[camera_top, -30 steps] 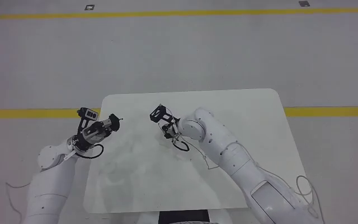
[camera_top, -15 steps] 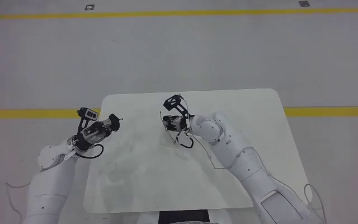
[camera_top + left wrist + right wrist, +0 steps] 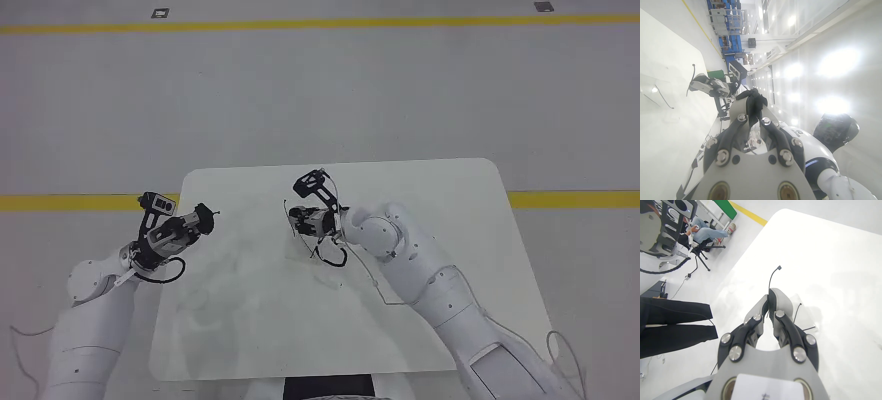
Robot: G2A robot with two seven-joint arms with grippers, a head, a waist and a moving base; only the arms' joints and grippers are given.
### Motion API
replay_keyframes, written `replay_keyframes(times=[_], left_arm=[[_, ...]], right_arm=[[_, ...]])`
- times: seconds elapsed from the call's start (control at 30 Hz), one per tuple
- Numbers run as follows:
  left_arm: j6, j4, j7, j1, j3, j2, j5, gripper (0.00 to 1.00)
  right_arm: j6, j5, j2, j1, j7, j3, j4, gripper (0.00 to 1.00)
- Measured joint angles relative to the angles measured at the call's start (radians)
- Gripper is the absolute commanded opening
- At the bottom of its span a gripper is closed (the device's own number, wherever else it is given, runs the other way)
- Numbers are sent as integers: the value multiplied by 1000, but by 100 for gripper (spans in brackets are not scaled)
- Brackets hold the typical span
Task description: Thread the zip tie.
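On the left, the left gripper (image 3: 208, 215) hangs over the left edge of the white table (image 3: 450, 200). Its fingers (image 3: 742, 106) are pressed together at the tips, and we cannot tell if anything is held between them. Over the middle of the table, the right gripper (image 3: 768, 300) is squeezed tight on a thin black zip tie (image 3: 771, 277). The tie's square head sticks out past the fingertips. Just beside this gripper, another zip tie (image 3: 797, 311) lies flat on a clear plastic sheet (image 3: 806, 313) on the table.
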Motion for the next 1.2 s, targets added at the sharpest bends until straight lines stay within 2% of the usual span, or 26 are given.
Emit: replay_keyframes(times=[0.1,0.23,0.53,0.7,0.87,1.2], left_arm=[[0,0,0,0,0,0,0,0],[0,0,0,0,0,0,0,0],[0,0,0,0,0,0,0,0],[0,0,0,0,0,0,0,0],[0,0,0,0,0,0,0,0],[0,0,0,0,0,0,0,0]], right_arm=[[7,19,-1,-13,-28,5,-7,0],[35,68,0,-40,-132,29,-40,0],[62,186,1,-120,-288,59,-168,0],[64,249,-3,-144,-329,48,-212,0],[14,290,-3,-160,-363,45,-224,0],[10,293,-2,-160,-362,46,-224,0]])
